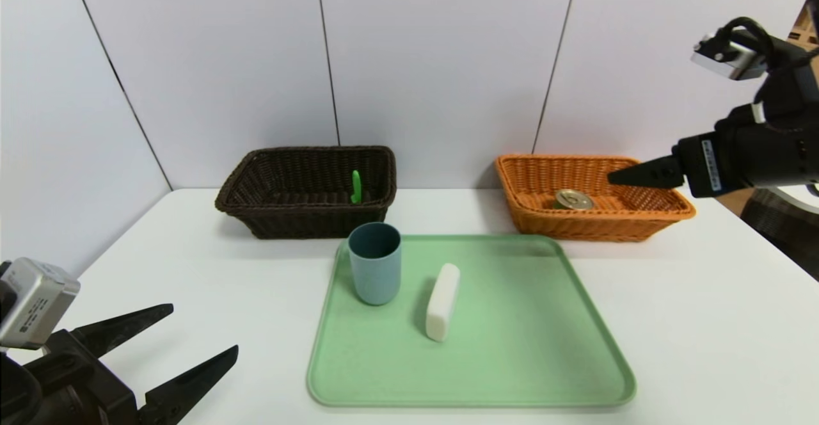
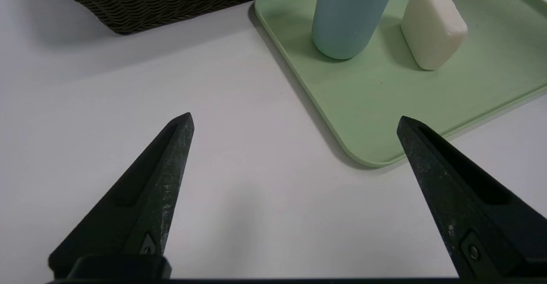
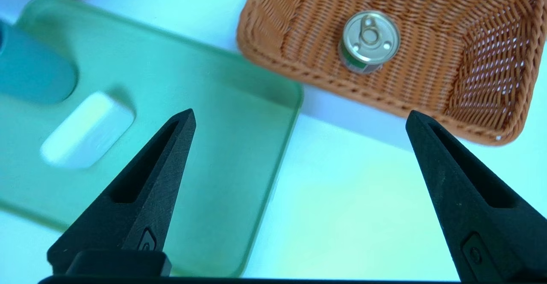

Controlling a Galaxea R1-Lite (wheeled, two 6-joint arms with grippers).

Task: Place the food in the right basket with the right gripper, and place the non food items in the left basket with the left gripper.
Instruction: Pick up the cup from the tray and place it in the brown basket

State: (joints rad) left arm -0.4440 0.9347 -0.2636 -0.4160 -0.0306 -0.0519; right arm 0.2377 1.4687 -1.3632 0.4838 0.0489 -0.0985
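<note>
Worktop: white surface carrying a green tray, two woven baskets and both arms' reach.
Tray: pale green, lying flat at the middle of the worktop, in front of the gap between the two baskets.
Cup: blue-grey, standing upright on the tray's far left part, mouth up.
Soap bar: white, rounded block resting on its narrow side on the tray, just beside the cup on its right, not touching it.
Left basket: dark brown wicker by the back wall; a green item stands against its inner wall.
Right basket: orange wicker by the back wall, near the tray's far right corner.
Can: metal pull-tab lid facing up, green label below, standing inside the right basket toward its left half.
Left end effector: low over the worktop's near left corner, fingers spread wide, nothing between them; it points toward the tray.
Right end effector: raised at the right, its tip above the worktop in front of the right basket, fingers spread wide and empty.
</note>
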